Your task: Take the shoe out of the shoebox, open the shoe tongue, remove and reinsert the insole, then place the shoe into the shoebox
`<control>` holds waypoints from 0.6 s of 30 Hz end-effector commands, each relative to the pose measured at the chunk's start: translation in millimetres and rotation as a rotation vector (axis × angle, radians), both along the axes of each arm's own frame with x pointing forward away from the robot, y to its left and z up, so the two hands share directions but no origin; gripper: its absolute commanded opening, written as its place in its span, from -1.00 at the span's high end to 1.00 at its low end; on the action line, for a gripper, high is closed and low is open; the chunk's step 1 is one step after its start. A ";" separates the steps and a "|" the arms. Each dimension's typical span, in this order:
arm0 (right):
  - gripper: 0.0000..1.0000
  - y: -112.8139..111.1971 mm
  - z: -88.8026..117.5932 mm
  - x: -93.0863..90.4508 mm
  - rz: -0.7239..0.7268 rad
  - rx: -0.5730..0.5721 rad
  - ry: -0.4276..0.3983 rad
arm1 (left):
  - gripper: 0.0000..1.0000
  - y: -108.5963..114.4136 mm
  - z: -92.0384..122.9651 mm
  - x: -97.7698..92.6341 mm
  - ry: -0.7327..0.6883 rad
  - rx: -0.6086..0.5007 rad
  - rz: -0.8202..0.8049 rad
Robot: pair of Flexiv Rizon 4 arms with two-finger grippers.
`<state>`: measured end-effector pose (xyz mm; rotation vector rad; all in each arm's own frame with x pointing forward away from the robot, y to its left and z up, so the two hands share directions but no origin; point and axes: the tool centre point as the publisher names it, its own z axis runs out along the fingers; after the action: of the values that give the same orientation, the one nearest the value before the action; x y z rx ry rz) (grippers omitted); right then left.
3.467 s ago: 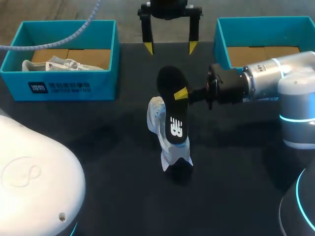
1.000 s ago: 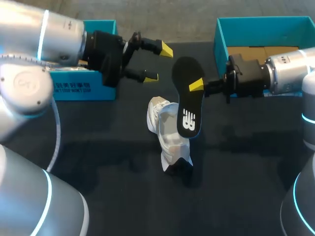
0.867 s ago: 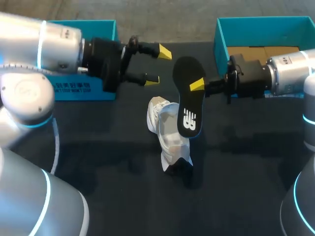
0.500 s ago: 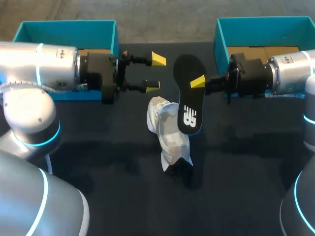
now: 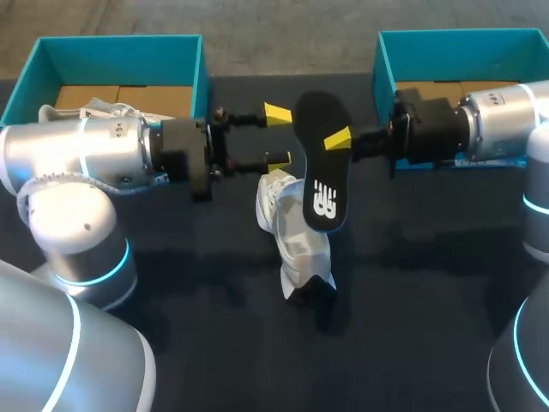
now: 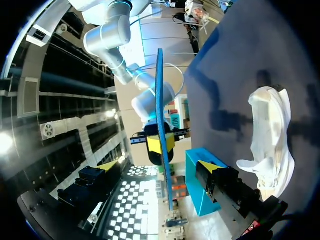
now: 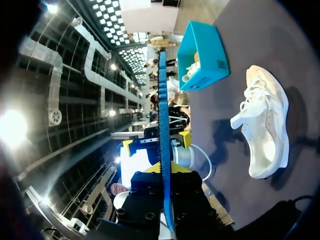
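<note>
A black insole (image 5: 321,163) hangs upright above the table, its toe end up, with my right gripper (image 5: 338,139) shut on its edge. In the right wrist view the insole (image 7: 162,115) shows edge-on, running out from my right gripper (image 7: 164,172). My left gripper (image 5: 276,136) is open just left of the insole, fingers spread level with its upper half, not touching. Seen from the left wrist, the insole (image 6: 161,120) stands ahead of my left gripper (image 6: 160,166), in line with the gap. The white shoe (image 5: 292,236) lies on the table below.
A teal shoebox (image 5: 193,51) at the back left holds another white shoe (image 5: 103,112). A second teal shoebox (image 5: 382,51) stands at the back right behind my right arm. The dark table (image 5: 171,300) stretches out in front of the shoe.
My left arm has swung in from the left and lowered, bringing its open gripper close to the insole. My right gripper has lifted the insole slightly. The shoe has not moved.
</note>
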<state>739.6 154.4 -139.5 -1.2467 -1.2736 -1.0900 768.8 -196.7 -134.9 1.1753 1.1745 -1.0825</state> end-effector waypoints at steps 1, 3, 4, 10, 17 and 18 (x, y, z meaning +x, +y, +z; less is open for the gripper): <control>1.00 5.7 -0.5 0.0 0.011 -0.004 0.005 | -1.00 -10.6 -3.5 5.0 0.002 -0.045 0.006; 1.00 8.6 -0.7 -1.9 0.019 -0.004 0.007 | -1.00 -13.4 -3.0 6.5 0.009 -0.054 0.010; 1.00 9.4 -1.0 -2.4 0.021 -0.004 0.008 | -1.00 -14.2 -2.8 6.8 0.009 -0.055 0.010; 1.00 15.9 -3.8 -5.8 0.036 0.003 0.017 | -1.00 -19.5 -0.9 9.9 0.018 -0.064 0.007; 1.00 19.1 -8.2 -5.8 0.035 0.008 0.023 | -1.00 -23.0 0.4 12.2 0.022 -0.074 0.001; 1.00 20.1 -8.2 -5.9 0.038 0.009 0.024 | -0.99 -23.2 0.4 12.3 0.022 -0.074 0.000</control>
<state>731.9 170.1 -146.1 -1.2229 -1.2673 -1.0529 778.5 -216.0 -133.6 1.1062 1.1439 -1.1329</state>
